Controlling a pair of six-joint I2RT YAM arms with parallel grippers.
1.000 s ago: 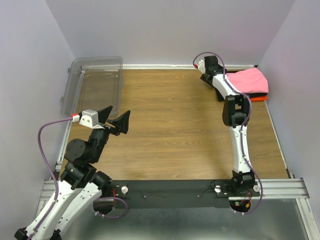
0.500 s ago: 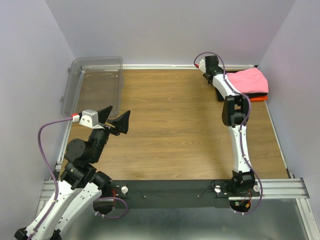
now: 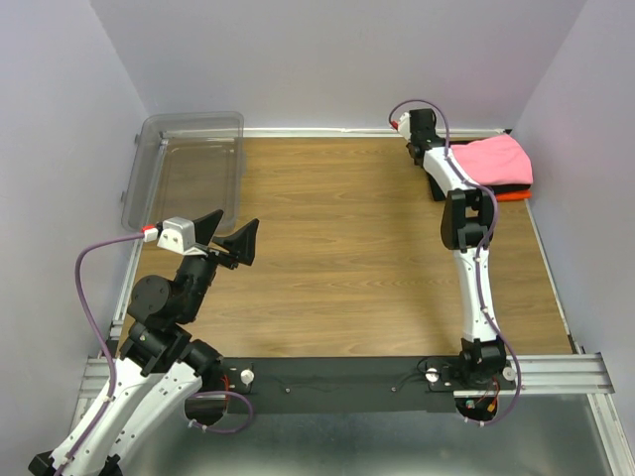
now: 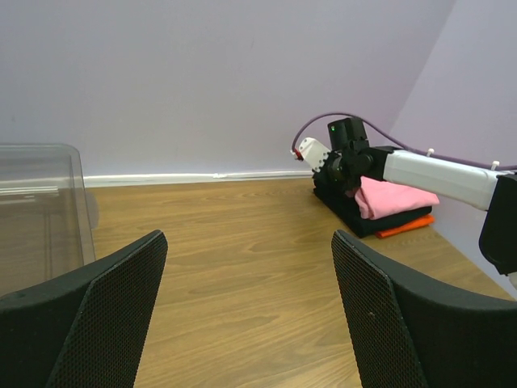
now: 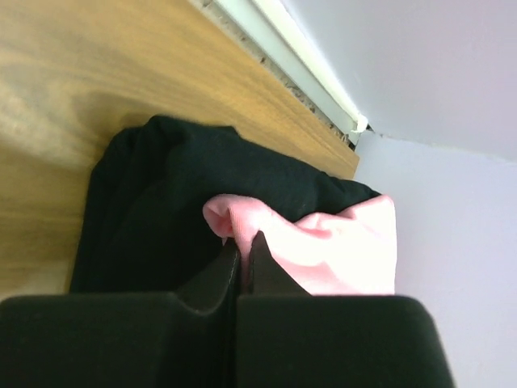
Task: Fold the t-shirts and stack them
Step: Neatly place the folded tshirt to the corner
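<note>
Three folded t-shirts sit stacked at the far right corner of the table: a salmon-pink t-shirt point(image 3: 494, 159) on top, a black t-shirt point(image 5: 153, 194) under it and an orange t-shirt point(image 3: 512, 195) at the bottom. My right gripper point(image 5: 244, 242) is shut on a pinched fold of the pink t-shirt point(image 5: 323, 250) at the stack's left edge. The same stack point(image 4: 388, 206) shows in the left wrist view, with the right arm point(image 4: 436, 176) over it. My left gripper point(image 3: 230, 238) hovers open over the table's left side, nothing between its fingers.
A clear plastic bin point(image 3: 189, 169) stands at the far left corner, also seen as a clear wall point(image 4: 40, 210) in the left wrist view. The wooden table point(image 3: 337, 248) is walled in by purple-grey panels on three sides.
My right gripper has gone from open to shut, pinching the pink t-shirt's edge, and its wrist shifted slightly right. The left arm has not moved.
</note>
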